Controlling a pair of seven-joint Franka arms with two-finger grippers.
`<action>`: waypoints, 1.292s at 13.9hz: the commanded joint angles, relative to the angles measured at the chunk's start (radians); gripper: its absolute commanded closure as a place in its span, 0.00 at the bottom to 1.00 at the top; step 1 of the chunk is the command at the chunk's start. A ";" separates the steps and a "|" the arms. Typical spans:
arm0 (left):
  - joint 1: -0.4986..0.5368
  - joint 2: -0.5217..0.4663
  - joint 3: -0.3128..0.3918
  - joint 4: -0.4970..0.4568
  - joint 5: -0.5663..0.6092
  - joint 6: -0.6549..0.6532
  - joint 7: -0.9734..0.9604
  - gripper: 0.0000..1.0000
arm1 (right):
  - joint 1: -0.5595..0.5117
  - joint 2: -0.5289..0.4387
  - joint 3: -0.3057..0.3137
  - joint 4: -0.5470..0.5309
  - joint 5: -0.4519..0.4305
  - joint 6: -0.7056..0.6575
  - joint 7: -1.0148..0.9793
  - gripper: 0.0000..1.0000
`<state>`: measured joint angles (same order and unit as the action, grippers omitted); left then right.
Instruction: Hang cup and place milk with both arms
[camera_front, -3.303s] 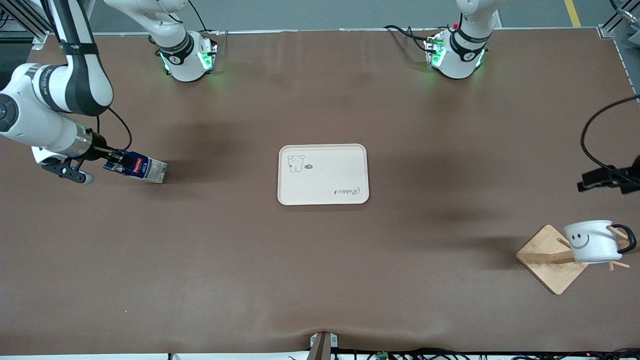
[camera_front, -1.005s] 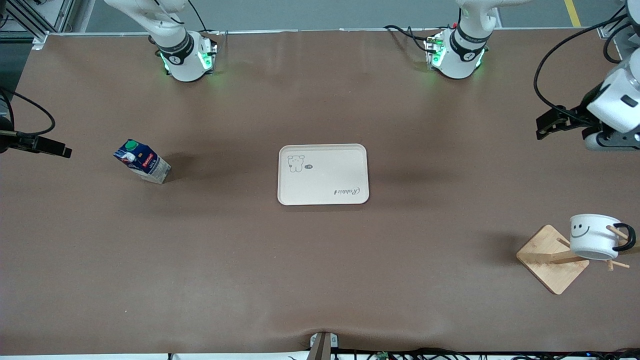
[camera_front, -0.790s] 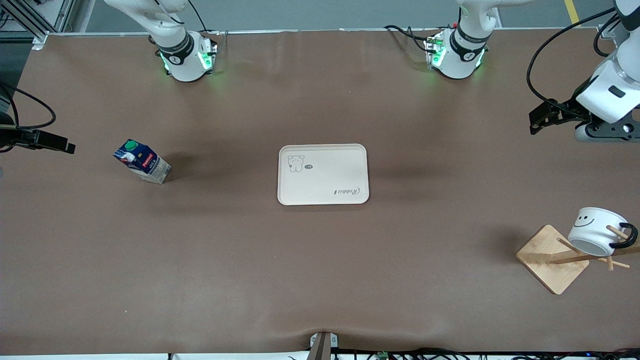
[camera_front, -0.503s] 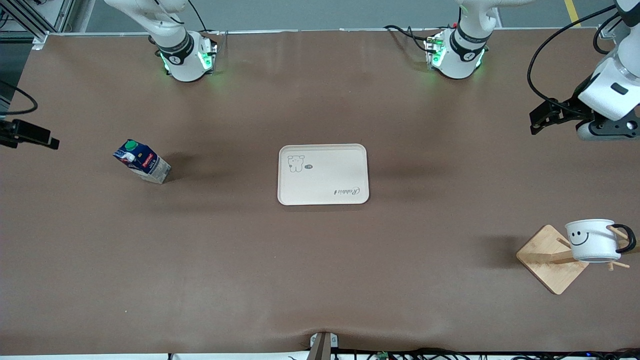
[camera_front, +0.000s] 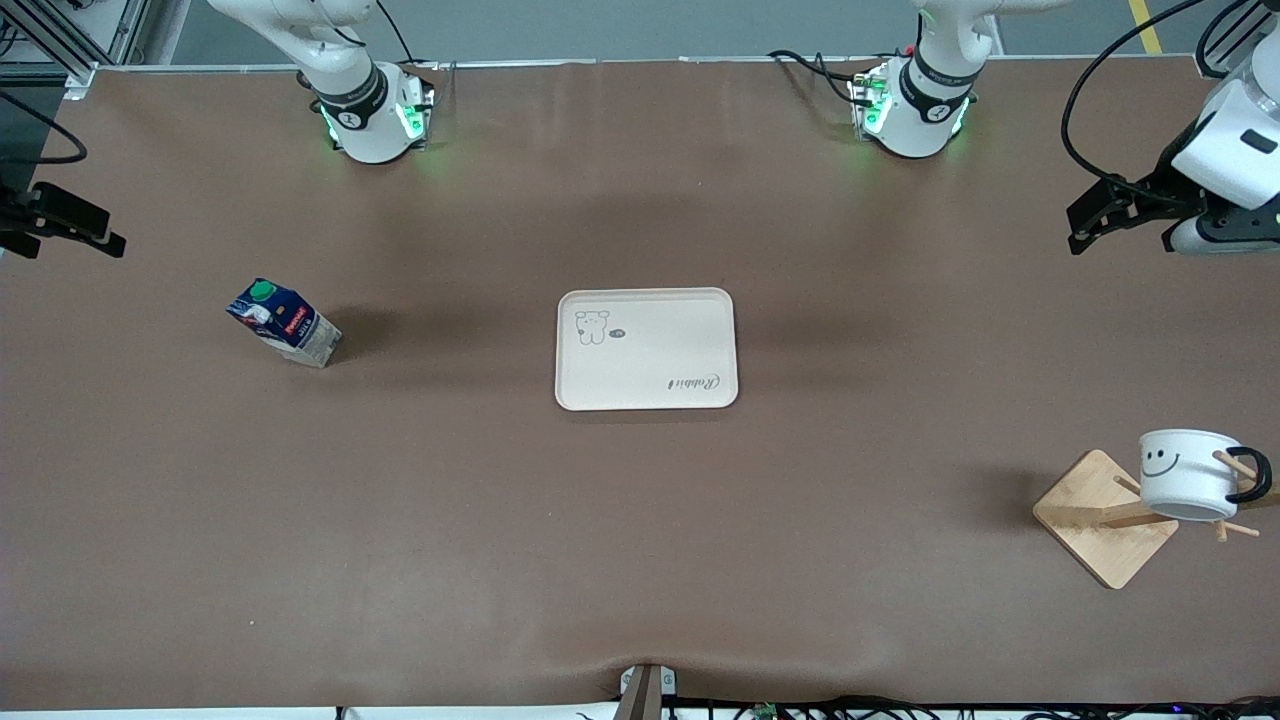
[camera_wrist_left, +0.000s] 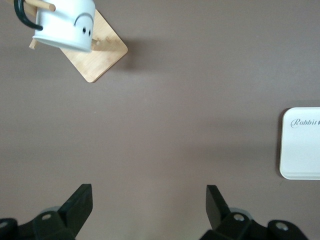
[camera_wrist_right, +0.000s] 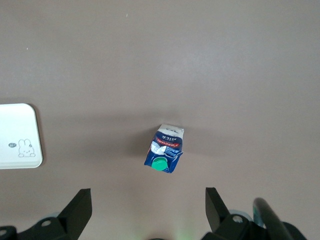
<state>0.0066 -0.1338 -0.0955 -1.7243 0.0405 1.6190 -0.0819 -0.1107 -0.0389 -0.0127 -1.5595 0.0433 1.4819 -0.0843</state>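
The milk stands upright on the brown table toward the right arm's end, apart from the tray; it also shows in the right wrist view. The cup hangs by its black handle on a peg of the wooden rack toward the left arm's end; it also shows in the left wrist view. My left gripper is open and empty, up in the air over bare table, well away from the rack. My right gripper is open and empty, above the table's edge.
A white tray with a rabbit drawing lies in the middle of the table; its edge shows in the left wrist view and the right wrist view. The arm bases stand along the table's edge farthest from the front camera.
My right gripper has let go of the milk and drawn away toward the table's edge. My left gripper has moved up and away from the rack. The cup swung on its peg.
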 joint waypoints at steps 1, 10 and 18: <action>-0.007 -0.020 0.000 -0.004 -0.017 -0.022 -0.001 0.00 | -0.069 -0.036 -0.001 0.012 0.007 0.003 -0.011 0.00; -0.002 0.052 0.002 0.080 -0.034 -0.034 -0.009 0.00 | -0.069 -0.036 0.002 0.013 0.010 -0.017 0.002 0.00; -0.007 0.062 0.002 0.086 -0.030 -0.036 -0.015 0.00 | -0.072 -0.036 0.002 0.012 0.012 -0.029 0.002 0.00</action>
<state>0.0026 -0.0777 -0.0944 -1.6618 0.0210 1.6057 -0.0840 -0.1662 -0.0694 -0.0221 -1.5496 0.0447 1.4625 -0.0873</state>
